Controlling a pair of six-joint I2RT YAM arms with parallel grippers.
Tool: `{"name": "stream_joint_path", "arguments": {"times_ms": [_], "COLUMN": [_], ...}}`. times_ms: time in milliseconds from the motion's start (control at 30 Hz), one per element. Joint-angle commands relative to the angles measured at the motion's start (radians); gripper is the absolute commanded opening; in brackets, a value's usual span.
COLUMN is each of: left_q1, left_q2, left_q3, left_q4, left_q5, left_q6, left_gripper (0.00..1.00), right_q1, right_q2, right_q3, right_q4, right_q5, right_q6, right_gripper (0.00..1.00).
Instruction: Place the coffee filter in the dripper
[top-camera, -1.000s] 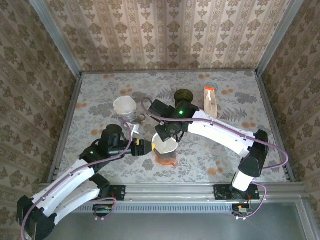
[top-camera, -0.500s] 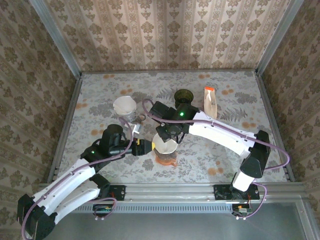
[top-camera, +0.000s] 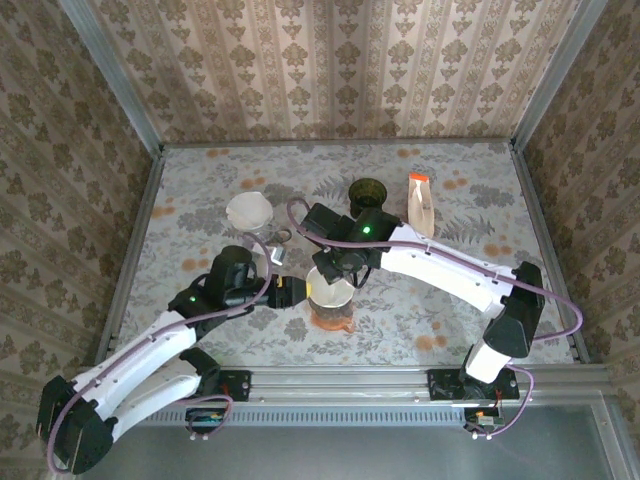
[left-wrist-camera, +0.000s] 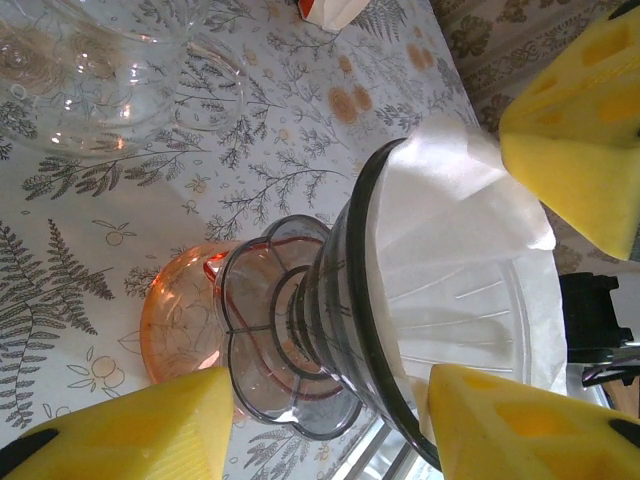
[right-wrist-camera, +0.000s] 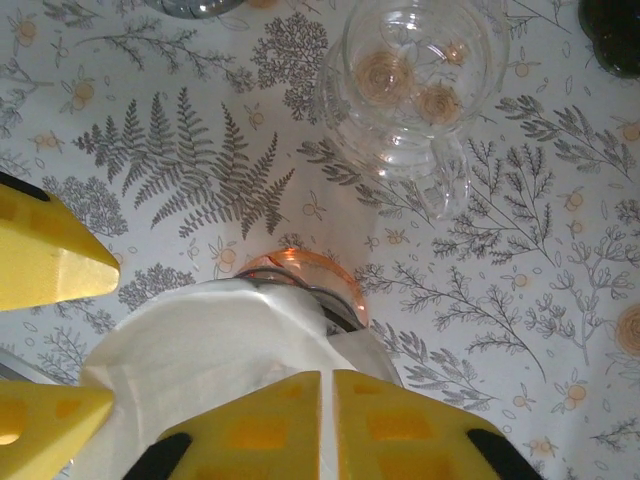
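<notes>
As the left claw (left-wrist-camera: 330, 400) moved in, released, astride the dripper (left-wrist-camera: 335, 285), the coffee filter (left-wrist-camera: 450, 230) sat inside; whether the nearly-closed right claw (right-wrist-camera: 328, 382) pinched it was unclear.

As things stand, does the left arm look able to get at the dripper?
Probably yes. The left gripper has its fingers open either side of the dripper, the rim between. The right gripper sits by the coffee filter edge, outside that gap.
</notes>
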Motion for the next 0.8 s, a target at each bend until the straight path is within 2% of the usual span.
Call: {"name": "stream_joint_path", "arguments": {"times_ms": [0,167,333,533,767], "left_q1": [-0.007,-0.006,-0.006,-0.006,-0.007], "left_q2": [-0.008,-0.013,-0.011,-0.003,-0.005], "left_q3": [0.021,0.021,0.021,0.022,0.026], "left_q4": [0.010,0.004,0.011,0.015,0.012], "left_q5": [0.005,0.006,0.006,0.007,0.006], "left_q6": [0.013,0.012,0.009,0.004,0.001], "left_gripper": [0.55,0.54,0.54,0.55,0.55], "right_q1": [-0.004,-0.013,-0.033,-0.033,-0.036], "right_q2": [-0.044,-0.098,-0.133,-0.125,-0.167], "right_q3": [-0.017,-0.043,-0.128,-0.232,-0.291], "right_q4": [0.010,0.023,0.041,0.093,0.105], "right_q5": [0.043,0.085,0.017,-0.023,0.056], "right_q6": [0.013,0.006,0.012,0.040,0.093], "right_gripper": [0.22,0.54,0.67,0.71,0.71]}}
